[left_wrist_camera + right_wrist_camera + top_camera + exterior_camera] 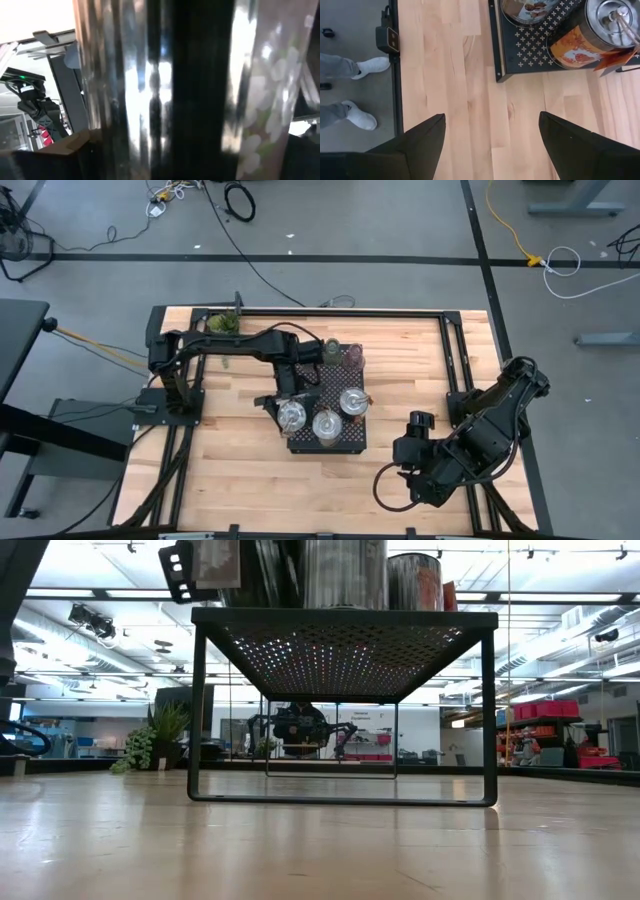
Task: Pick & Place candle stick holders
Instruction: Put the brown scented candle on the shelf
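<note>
I saw my left gripper [291, 408] pressed up against a silvery glass holder [290, 416] on the tray [340, 443], grip unreadable, right gripper [491, 140] spread wide.

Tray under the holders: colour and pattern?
Black tray, perforated with small cross-shaped holes; right wrist view shows it best.

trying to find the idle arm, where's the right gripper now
In the high view the right gripper sits high over bare wood at the table's right side, just right of the black tray, fingers spread open and holding nothing.
</note>
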